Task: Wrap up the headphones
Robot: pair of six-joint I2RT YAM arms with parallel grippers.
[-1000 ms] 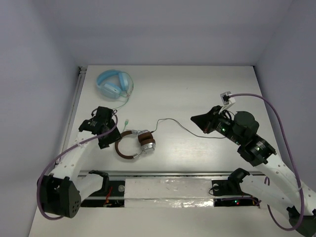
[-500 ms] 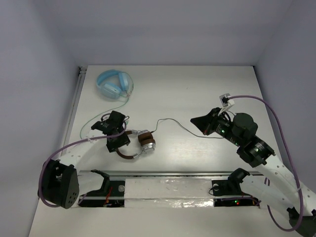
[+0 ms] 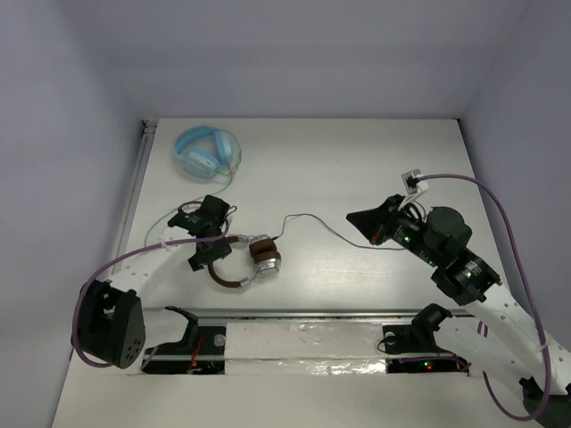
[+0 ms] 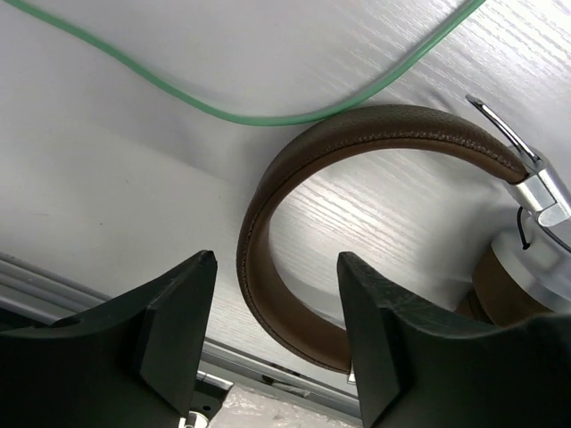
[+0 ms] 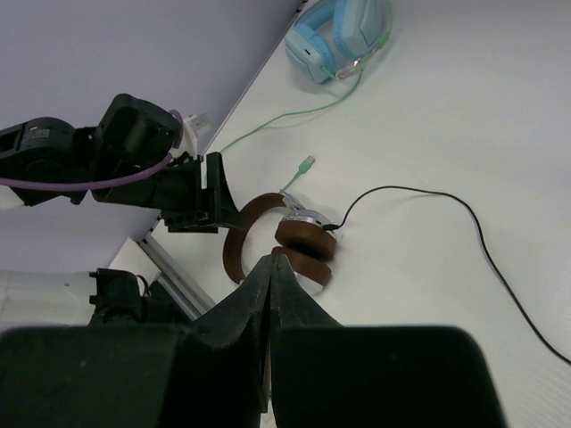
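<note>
The headphones [image 3: 245, 261] lie on the white table near its front edge, brown headband [image 4: 393, 125] to the left, silver-and-brown ear cups [image 3: 265, 254] stacked to the right. Their thin black cable [image 3: 312, 221] trails right across the table. My left gripper [image 3: 211, 250] is open, and the headband's left curve passes between its fingers [image 4: 178, 330] in the left wrist view. I see no finger touching the band. My right gripper [image 3: 351, 216] is shut on nothing and hangs above the cable's far stretch. The right wrist view shows its fingertips [image 5: 272, 260] pointing at the headphones [image 5: 299, 241].
Light blue headphones [image 3: 207, 152] lie at the back left. Their pale green cable [image 4: 268, 116] runs forward past my left gripper, and its plug ends just behind the brown headband. A metal rail [image 3: 303, 314] runs along the table's near edge.
My left gripper has moved down a little over the headband's left curve, staying open. The right arm has hardly moved.
</note>
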